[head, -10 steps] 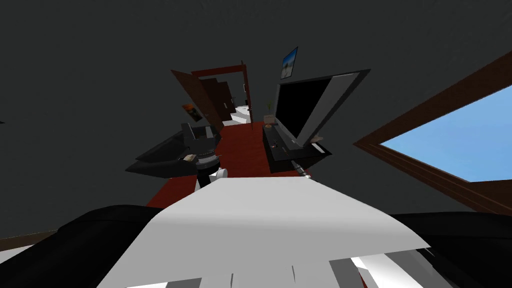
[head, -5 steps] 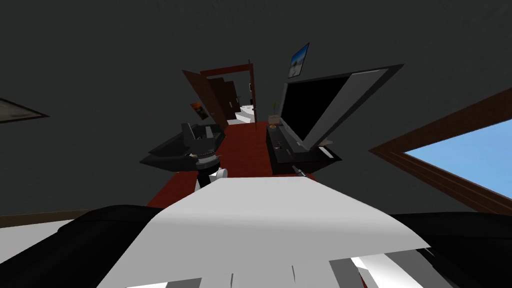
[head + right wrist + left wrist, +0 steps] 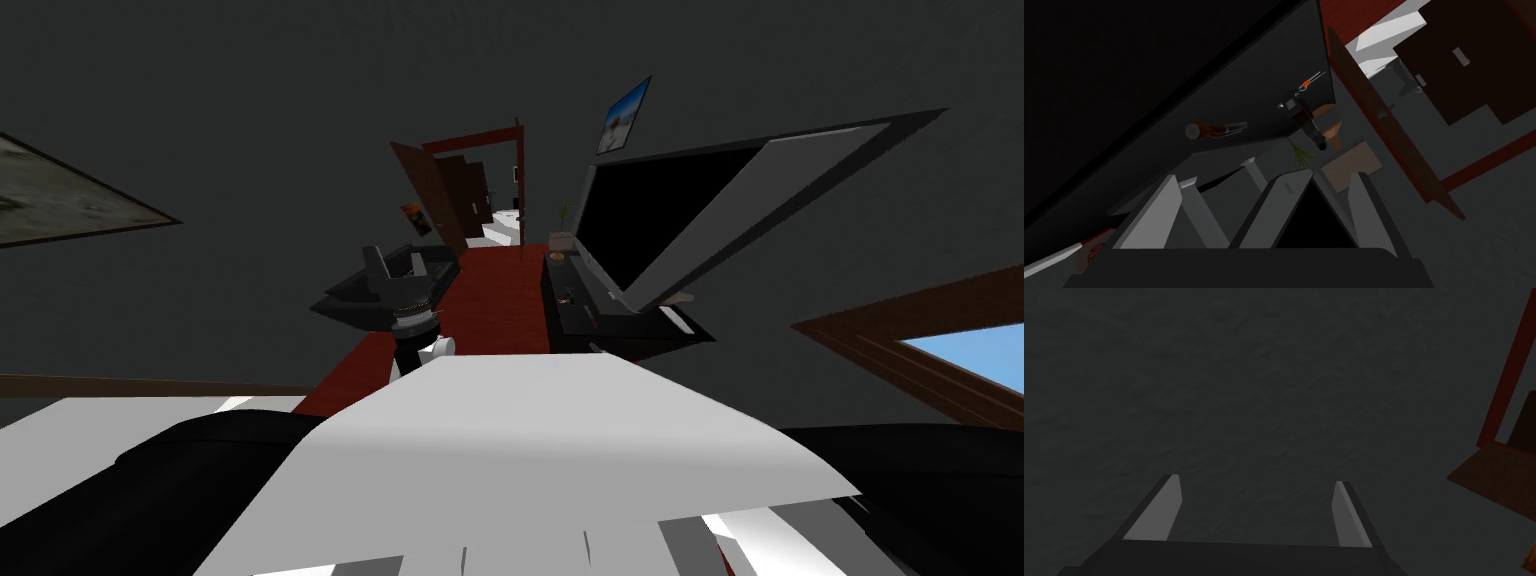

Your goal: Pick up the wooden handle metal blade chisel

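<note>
Right hand [image 3: 1266,176] is empty, its blades spread wide with nothing gripped, pointing toward the dark worktop [image 3: 1264,75] but well short of it. The chisel [image 3: 1216,130] lies flat on that matt dark surface, well apart from a black lumpy tool [image 3: 1305,112] and small pliers with an orange joint [image 3: 1310,82] further along. It has a round reddish-brown handle with a pale butt and a short, flat grey blade. I judge it rigid and fairly light. The handle is likely to roll if nudged, and the blade looks smooth, slick and sharp-edged, so it makes a poor hold. Best purchase seems to be mid-handle, with my blades closing across its axis from above. Pale grey angular legs stand just before my fingertips and may crowd the approach. Left hand [image 3: 1256,480] is likewise open and empty, held out ahead on my left.
</note>
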`<state>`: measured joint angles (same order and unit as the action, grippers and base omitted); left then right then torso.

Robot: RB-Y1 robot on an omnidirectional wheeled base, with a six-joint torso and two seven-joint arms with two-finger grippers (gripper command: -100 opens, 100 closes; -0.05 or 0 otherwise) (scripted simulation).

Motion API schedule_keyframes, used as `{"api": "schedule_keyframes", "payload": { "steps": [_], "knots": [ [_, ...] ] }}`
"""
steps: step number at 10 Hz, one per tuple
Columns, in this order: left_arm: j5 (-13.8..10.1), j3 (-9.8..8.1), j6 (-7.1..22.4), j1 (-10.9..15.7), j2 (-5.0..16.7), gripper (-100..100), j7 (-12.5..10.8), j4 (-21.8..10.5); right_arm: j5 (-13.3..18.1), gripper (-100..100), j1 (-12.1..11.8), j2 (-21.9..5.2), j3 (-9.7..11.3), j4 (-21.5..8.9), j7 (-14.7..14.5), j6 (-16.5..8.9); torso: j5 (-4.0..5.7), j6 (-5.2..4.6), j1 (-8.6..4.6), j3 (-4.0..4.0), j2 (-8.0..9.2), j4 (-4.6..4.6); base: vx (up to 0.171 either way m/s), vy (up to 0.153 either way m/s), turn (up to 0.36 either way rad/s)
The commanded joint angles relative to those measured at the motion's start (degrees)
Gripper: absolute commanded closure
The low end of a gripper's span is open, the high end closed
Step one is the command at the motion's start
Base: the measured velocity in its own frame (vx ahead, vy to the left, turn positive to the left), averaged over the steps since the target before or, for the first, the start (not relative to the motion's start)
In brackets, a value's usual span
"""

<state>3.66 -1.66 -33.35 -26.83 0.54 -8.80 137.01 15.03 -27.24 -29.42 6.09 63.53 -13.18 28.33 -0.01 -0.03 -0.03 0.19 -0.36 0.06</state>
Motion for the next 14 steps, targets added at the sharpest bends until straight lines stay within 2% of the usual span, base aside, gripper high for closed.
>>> {"api": "schedule_keyframes", "payload": {
  "steps": [1, 2, 4, 5, 7, 9, 11, 12, 13, 14],
  "knots": [
    [0.0, 0.00, 0.0, 0.0, 0.0, 0, 0.0, 0.0, 0.5, -100, 0.2, -0.6, 0.4, -2.9, -0.5, -0.5, 0.00, 0.00, 0.00, 0.00, 0.00, 0.00, 0.096, 0.004, 0.166],
    [0.0, 0.00, 0.0, 0.0, 0.0, 0, 0.0, 0.0, 0.5, -100, 0.2, -0.6, 0.4, -3.0, -0.5, -0.5, 0.01, -0.03, -0.01, 0.00, 0.03, 0.01, 0.042, -0.001, -0.007],
    [0.0, 0.00, 0.0, 0.0, 0.0, 0, 0.0, 0.0, 1.1, -100, 0.2, -1.6, 1.1, -5.9, -1.2, -1.0, 0.00, 0.01, 0.00, -0.07, 0.14, -0.03, 0.062, 0.003, 0.174],
    [0.0, -0.01, 0.0, 0.0, 0.0, 0, 0.0, 0.0, 1.8, -100, 0.1, -2.7, 1.8, -8.8, -2.0, -1.4, 0.01, -0.05, -0.03, -0.07, 0.15, -0.02, 0.093, -0.008, 0.176],
    [0.0, -0.01, 0.0, 0.0, 0.0, 0, 0.0, 0.0, 1.8, -100, 0.1, -2.7, 1.8, -8.8, -2.0, -1.4, 0.01, -0.04, -0.06, -0.03, 0.07, 0.00, 0.063, -0.013, 0.065],
    [0.0, 0.00, 0.0, 0.0, 0.0, 0, 0.0, 0.0, 2.4, -100, 0.1, -3.7, 2.5, -11.5, -2.8, -1.8, 0.01, 0.00, -0.05, -0.06, 0.12, -0.03, 0.074, -0.010, 0.171],
    [0.0, 0.00, 0.0, 0.0, 0.0, 0, 0.0, 0.0, 3.4, -100, 0.0, -5.5, 3.9, -16.5, -4.3, -2.6, 0.01, -0.01, -0.03, -0.01, 0.02, 0.00, 0.128, -0.017, 0.259],
    [0.0, -0.01, 0.0, 0.0, 0.0, 0, 0.0, 0.0, 3.4, -100, 0.0, -5.5, 3.9, -16.5, -4.3, -2.6, 0.01, -0.02, -0.11, 0.08, -0.14, 0.03, 0.131, -0.034, 0.093],
    [0.0, -0.01, 0.0, 0.0, 0.0, 0, 0.0, 0.0, 3.8, -100, 0.0, -6.4, 4.6, -18.8, -5.1, -3.0, 0.02, -0.05, -0.11, 0.08, -0.12, 0.04, 0.116, -0.014, 0.168],
    [0.0, -0.01, 0.0, 0.0, 0.0, 0, 0.0, 0.0, 3.8, -100, 0.0, -6.4, 4.6, -18.8, -5.1, -3.0, 0.01, -0.03, -0.04, 0.06, -0.08, 0.03, 0.095, -0.020, 0.098]
  ]
}}
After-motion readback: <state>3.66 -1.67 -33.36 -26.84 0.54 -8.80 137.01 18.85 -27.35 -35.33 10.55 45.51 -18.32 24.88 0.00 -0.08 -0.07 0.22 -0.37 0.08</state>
